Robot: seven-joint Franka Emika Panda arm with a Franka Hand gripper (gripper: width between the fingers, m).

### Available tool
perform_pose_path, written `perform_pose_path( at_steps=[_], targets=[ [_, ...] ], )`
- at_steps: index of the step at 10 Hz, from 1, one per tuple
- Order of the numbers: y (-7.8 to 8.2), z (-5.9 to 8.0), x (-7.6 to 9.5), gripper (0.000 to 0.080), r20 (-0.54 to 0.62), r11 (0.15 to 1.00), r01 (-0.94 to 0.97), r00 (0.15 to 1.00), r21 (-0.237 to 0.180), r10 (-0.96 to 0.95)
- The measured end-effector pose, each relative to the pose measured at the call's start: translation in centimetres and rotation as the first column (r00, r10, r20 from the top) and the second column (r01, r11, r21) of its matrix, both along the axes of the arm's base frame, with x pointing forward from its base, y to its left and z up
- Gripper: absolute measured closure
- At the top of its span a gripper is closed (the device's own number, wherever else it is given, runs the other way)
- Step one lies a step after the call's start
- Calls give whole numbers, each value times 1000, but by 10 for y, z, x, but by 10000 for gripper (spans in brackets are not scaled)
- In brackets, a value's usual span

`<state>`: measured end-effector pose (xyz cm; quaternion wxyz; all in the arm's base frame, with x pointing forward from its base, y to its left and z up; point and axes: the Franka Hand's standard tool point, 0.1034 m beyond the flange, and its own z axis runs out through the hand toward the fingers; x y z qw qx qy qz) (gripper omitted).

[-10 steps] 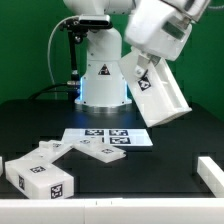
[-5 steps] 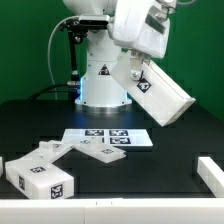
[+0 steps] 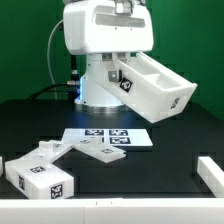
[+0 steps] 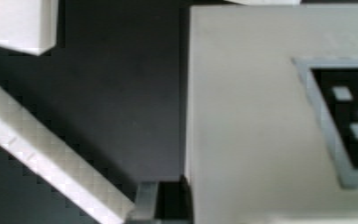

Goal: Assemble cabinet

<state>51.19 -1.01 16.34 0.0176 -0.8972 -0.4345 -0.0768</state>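
My gripper (image 3: 117, 60) is shut on the cabinet body (image 3: 152, 90), a white open box with a divider and a tag on its end. It holds the body tilted in the air above the table, open side towards the exterior view. In the wrist view the body's wall (image 4: 247, 110) with a tag fills the right half of the picture, and one finger (image 4: 160, 200) lies against its edge; the other finger is hidden. A flat white cabinet panel (image 3: 100, 152) and a tagged white box piece (image 3: 40, 173) lie on the black table at the exterior view's lower left.
The marker board (image 3: 108, 135) lies on the table under the held body. A white block (image 3: 211, 172) stands at the exterior view's right edge, a small white piece (image 3: 2, 163) at its left edge. The robot base (image 3: 100, 85) stands behind.
The wrist has turned and swung towards the exterior view's left. The held cabinet body has rotated with it, so its open side now shows.
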Motion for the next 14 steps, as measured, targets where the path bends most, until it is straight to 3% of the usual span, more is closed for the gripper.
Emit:
perform_pose_path(
  at_steps=[3, 6, 7, 9, 11, 12, 14],
  targets=[
    [0, -3, -1, 767, -7, 1000, 0, 1000, -1, 0],
    [-3, -13, -2, 767, 17, 972, 231, 973, 30, -232],
    [-3, -20, -8, 767, -11, 935, 349, 937, 66, -349],
    [-3, -22, -9, 767, -46, 886, 458, 889, 80, -455],
    [-3, -24, -10, 767, -74, 814, 575, 818, 87, -570],
    [-4, -27, -8, 767, -89, 722, 685, 728, 93, -679],
    [-14, -58, -2, 767, -86, 546, 832, 554, 104, -828]
  ],
)
